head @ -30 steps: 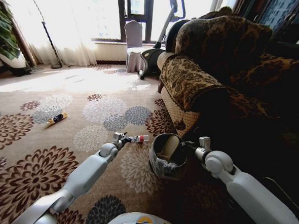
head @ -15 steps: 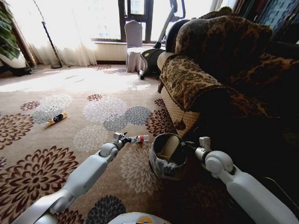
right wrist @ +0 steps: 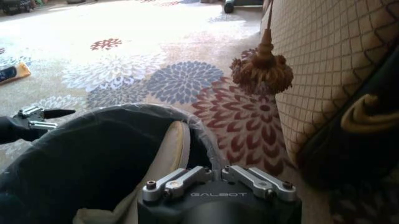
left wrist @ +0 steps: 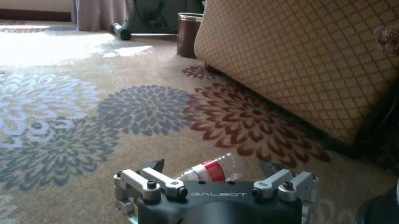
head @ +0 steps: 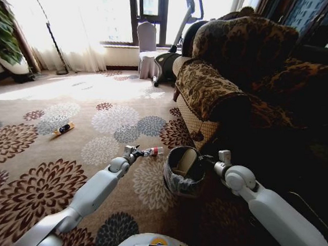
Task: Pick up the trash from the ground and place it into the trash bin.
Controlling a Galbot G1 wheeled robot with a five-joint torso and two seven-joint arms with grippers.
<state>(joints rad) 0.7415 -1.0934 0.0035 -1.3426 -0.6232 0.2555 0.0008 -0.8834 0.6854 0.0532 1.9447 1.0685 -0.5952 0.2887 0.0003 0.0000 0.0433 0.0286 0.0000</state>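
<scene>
A small clear bottle [head: 151, 152] with a red band lies on the flowered carpet just left of the trash bin [head: 174, 182], a round bin with a dark rim and a grey plastic liner. My left gripper [head: 135, 151] is low over the carpet. In the left wrist view the left gripper [left wrist: 212, 163] is open, with the bottle [left wrist: 206, 171] between its spread fingertips. My right gripper [head: 206, 158] is at the bin's right rim. In the right wrist view the right gripper [right wrist: 215, 171] is shut on the bin's rim [right wrist: 93, 140]. An orange-black tube [head: 63, 129] lies far off to the left.
A patterned sofa [head: 222, 87] rises close behind and to the right of the bin, with a tassel [right wrist: 262, 72] hanging from it. A dark cylinder [left wrist: 188, 35] stands by the sofa's far end. A covered chair [head: 147, 47] and a plant [head: 2, 35] stand farther back.
</scene>
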